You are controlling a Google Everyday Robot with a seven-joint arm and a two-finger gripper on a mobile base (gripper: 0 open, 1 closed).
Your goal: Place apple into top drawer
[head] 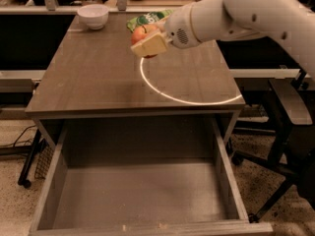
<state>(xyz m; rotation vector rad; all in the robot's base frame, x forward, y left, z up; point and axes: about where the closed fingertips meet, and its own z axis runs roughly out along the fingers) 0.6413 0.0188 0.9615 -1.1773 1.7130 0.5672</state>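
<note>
The orange-red apple (142,34) is held in my gripper (147,43), whose cream fingers are shut around it. The gripper holds it in the air above the brown table top (93,77), over the left edge of a bright ring of light (187,95). The white arm reaches in from the upper right. The top drawer (138,195) stands pulled out below the table's front edge; its grey-brown inside holds nothing. The apple is well behind and above the drawer opening.
A white bowl (93,15) sits at the table's back left. A green bag (147,19) lies at the back, behind the gripper. A dark chair (290,132) stands to the right of the table. More furniture stands behind.
</note>
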